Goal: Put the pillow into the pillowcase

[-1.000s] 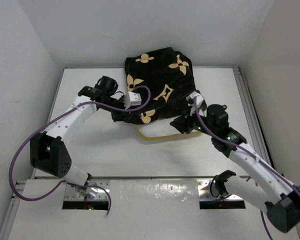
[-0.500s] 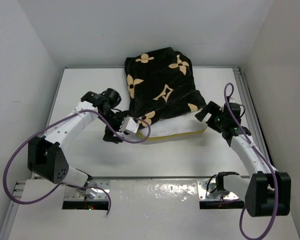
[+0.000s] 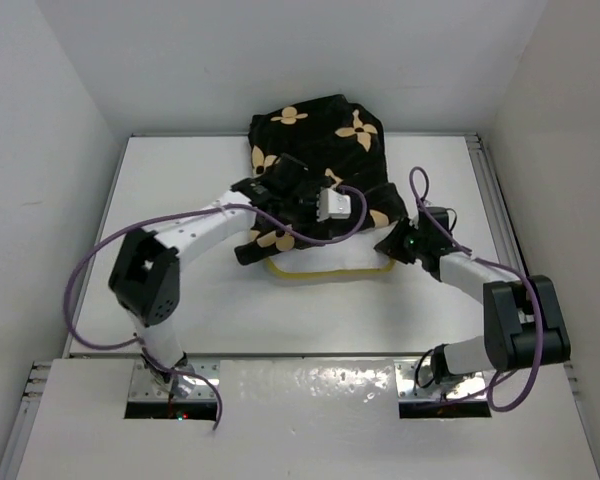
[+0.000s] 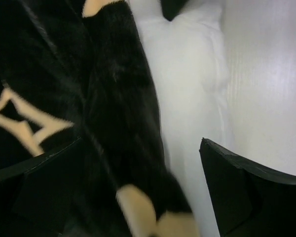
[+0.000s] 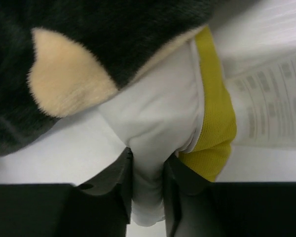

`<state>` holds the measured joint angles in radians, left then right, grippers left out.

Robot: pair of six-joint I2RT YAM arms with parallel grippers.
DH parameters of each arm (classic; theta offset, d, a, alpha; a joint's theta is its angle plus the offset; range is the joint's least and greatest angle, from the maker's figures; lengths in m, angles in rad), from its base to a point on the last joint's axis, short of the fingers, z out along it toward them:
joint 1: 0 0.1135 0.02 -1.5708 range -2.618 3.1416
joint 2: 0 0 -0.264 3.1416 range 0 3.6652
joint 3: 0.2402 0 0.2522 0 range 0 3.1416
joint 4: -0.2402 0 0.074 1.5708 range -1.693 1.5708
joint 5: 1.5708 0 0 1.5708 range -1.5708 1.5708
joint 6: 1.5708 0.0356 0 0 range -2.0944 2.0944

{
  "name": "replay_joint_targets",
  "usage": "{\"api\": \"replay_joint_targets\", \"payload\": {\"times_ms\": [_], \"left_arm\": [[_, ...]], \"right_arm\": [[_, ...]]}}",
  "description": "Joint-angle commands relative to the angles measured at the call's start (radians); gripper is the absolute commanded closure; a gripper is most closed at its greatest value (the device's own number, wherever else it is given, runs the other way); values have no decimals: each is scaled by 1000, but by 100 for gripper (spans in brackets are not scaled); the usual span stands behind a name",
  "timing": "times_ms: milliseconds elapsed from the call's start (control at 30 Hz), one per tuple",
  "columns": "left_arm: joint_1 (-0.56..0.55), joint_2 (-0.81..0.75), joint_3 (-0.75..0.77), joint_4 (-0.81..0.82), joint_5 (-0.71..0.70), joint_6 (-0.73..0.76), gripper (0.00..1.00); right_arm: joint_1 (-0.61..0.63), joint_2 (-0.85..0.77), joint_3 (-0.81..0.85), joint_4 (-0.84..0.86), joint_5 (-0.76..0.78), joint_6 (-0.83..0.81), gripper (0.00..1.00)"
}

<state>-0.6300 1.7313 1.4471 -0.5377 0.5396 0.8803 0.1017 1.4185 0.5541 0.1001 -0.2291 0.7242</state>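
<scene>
1. From above, the pillowcase [image 3: 320,150] hides most of the pillow [image 3: 330,264]; only its near strip shows.
2. The left end effector [image 4: 140,148] has both fingers cut off by the bottom edge of its wrist view, where the cloth is blurred.
3. The right end effector [image 5: 148,160] is cropped at the bottom edge too; from above its fingers are too small to tell apart.
4. The printed text [image 5: 269,108] beside the pillow is too blurred to read.

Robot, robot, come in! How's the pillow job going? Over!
Left hand open over pillowcase edge. Right hand shut on pillow corner. Pillow mostly covered, near edge poking out. No obstacle seen. Over.
</scene>
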Motion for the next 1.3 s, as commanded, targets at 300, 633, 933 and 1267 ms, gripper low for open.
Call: {"api": "replay_joint_targets", "payload": {"times_ms": [300,633,933,1267], "left_arm": [[-65,137,17,70,-115,-26,100],[-157,45,375,-301,159,20,100],[-157,7,507,-493,336,66,100],[-149,-24,653,-774,356,306,100]], "right_arm": [[102,-174,-256,372,-165,72,100],[249,-208,-113,711,-166,103,100],[339,-225,-23,906,331,-32,100],[325,-129,158,419,890,201,100]]}}
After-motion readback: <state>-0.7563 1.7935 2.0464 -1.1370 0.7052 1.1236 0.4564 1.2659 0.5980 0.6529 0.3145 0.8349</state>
